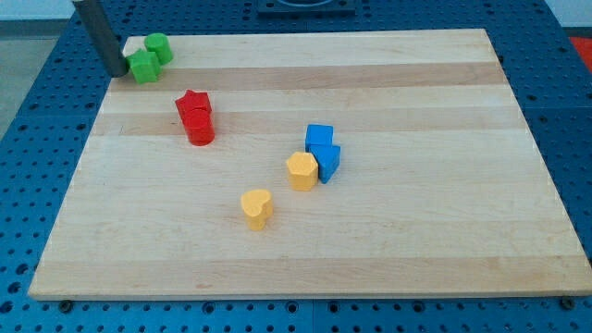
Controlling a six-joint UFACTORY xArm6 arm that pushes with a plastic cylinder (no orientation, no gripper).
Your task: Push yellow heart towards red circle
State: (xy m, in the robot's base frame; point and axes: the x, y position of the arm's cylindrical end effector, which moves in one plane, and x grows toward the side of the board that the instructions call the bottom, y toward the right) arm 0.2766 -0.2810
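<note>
The yellow heart (257, 208) lies on the wooden board a little left of centre, toward the view's bottom. The red circle (200, 129) sits up and to the left of it, touching a red star (192, 104) just above it. My tip (116, 71) is at the board's top left corner, right beside a green star (143, 67) and far from the yellow heart.
A green round block (159, 47) touches the green star at the top left. A yellow hexagon (302, 171) sits right of the heart, touching two blue blocks (321, 139) (326, 161). The board (416, 231) ends on blue table all round.
</note>
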